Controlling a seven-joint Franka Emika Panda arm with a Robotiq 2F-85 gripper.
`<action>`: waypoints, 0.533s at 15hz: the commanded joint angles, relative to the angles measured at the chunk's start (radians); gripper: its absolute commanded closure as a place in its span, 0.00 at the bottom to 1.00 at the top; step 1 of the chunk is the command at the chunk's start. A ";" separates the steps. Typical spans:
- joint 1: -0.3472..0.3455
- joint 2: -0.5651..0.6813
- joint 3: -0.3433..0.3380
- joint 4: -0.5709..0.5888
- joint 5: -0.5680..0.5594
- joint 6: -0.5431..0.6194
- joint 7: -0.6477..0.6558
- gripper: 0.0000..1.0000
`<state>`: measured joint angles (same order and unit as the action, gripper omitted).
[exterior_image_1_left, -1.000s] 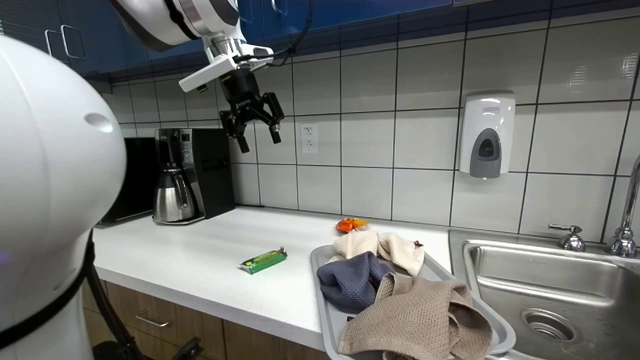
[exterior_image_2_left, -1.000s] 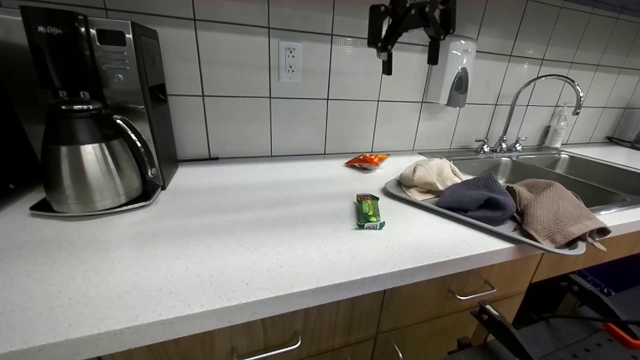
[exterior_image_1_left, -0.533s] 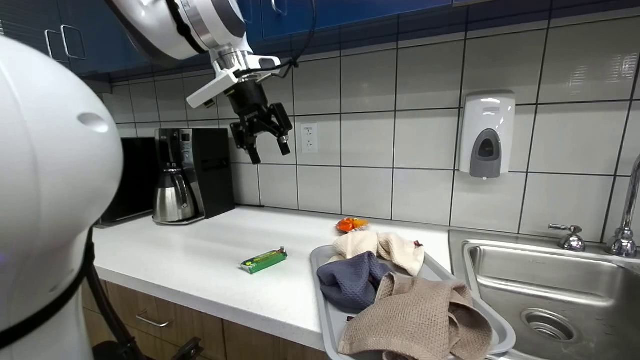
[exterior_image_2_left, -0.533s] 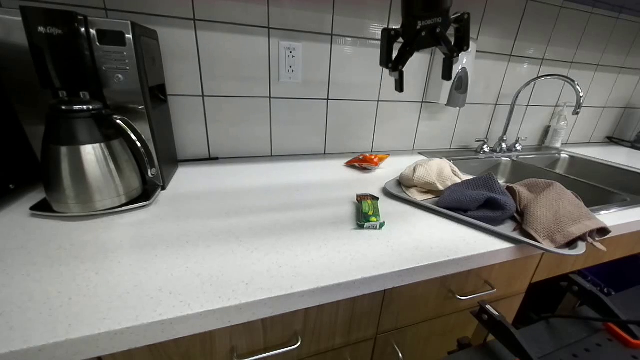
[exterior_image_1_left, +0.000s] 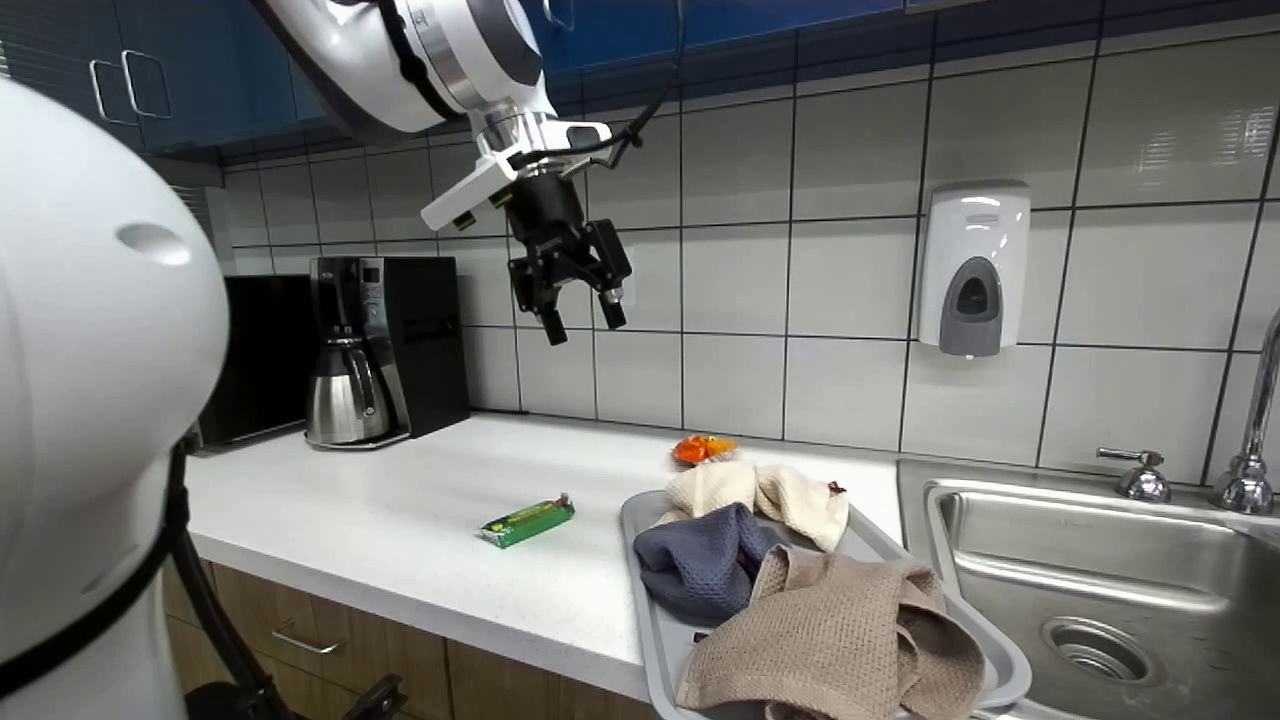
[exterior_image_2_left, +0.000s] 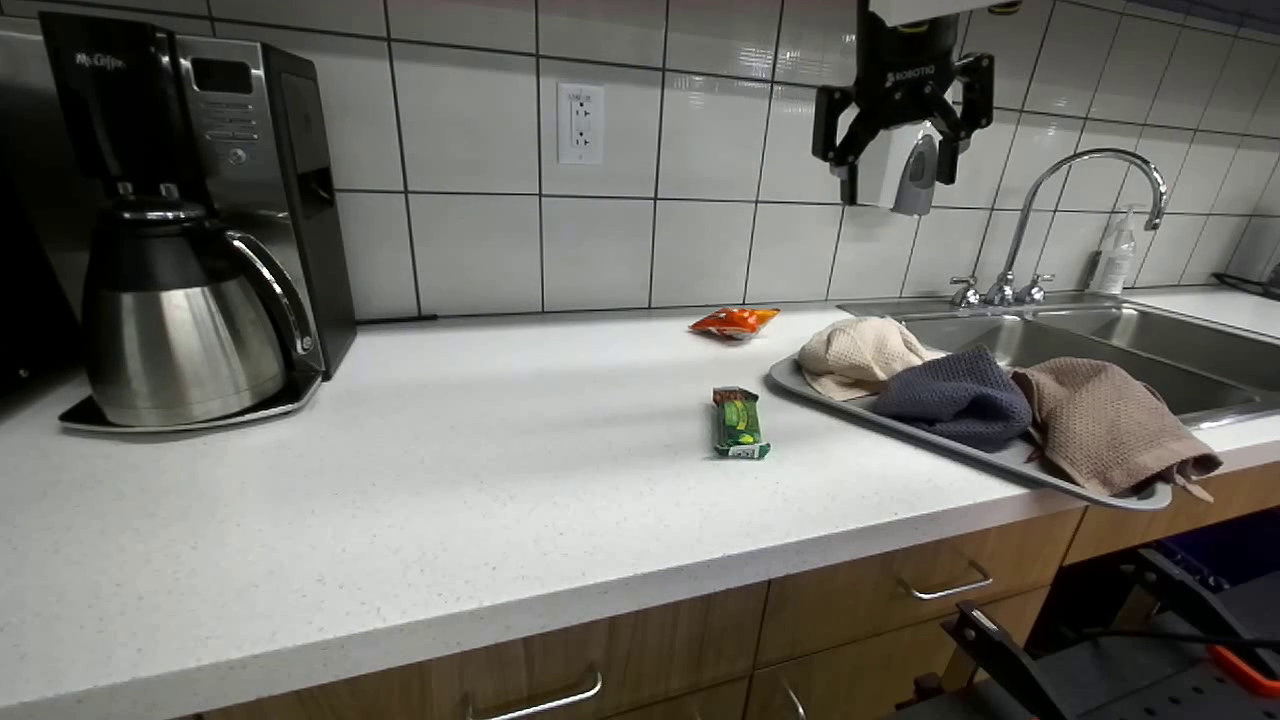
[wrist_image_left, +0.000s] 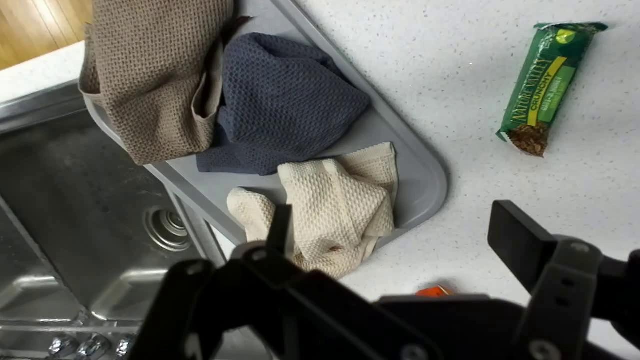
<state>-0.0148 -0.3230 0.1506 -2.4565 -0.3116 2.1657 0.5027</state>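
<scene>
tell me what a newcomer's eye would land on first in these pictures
The black Robotiq gripper would probably draw the eye first, hanging open and empty in the air above the white countertop. Next might come the brown towel, navy towel and cream towel, bunched on the gray tray at the edge of the sink. The green Nature Valley Crunchy bar also stands out, lying on the countertop apart from the tray.
</scene>
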 joint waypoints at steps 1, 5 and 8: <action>-0.030 -0.014 -0.029 -0.027 -0.007 0.032 -0.001 0.00; -0.052 0.015 -0.075 -0.031 0.013 0.075 -0.019 0.00; -0.065 0.060 -0.105 -0.022 0.031 0.122 -0.027 0.00</action>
<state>-0.0570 -0.3005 0.0640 -2.4850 -0.3057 2.2356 0.5003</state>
